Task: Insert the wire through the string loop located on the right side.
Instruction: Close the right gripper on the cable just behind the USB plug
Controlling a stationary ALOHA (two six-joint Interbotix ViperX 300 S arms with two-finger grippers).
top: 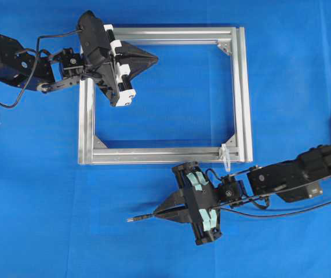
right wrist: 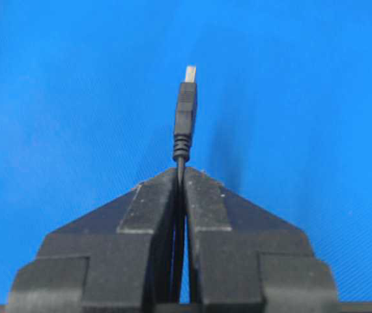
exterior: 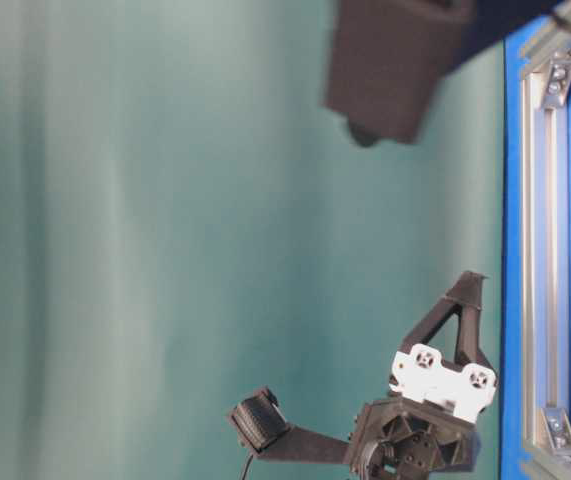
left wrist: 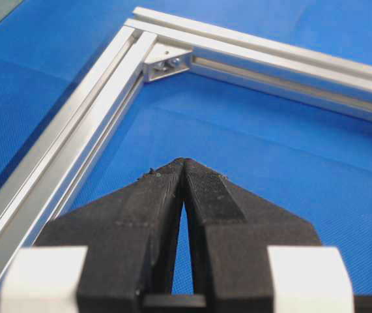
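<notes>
Frame (top: pixel 242 92) of silver bars lies on the blue cloth (top: pixel 37 202). The left gripper (top: pixel 152 57) hangs over its top-left corner, jaws clenched on nothing. Below the frame, the right gripper (top: pixel 160 212) pinches the wire (right wrist: pixel 180 168), plug jutting past the fingertips. The string loop (top: pixel 225 157) stands at the bottom-right corner, faint and hard to make out.

Overhead: straight down on frame (top: pixel 162 95). Table-level: rotated sideways, low, shares frame. Wrist views: close behind own fingertips, facing blue cloth (right wrist: pixel 290 78).
</notes>
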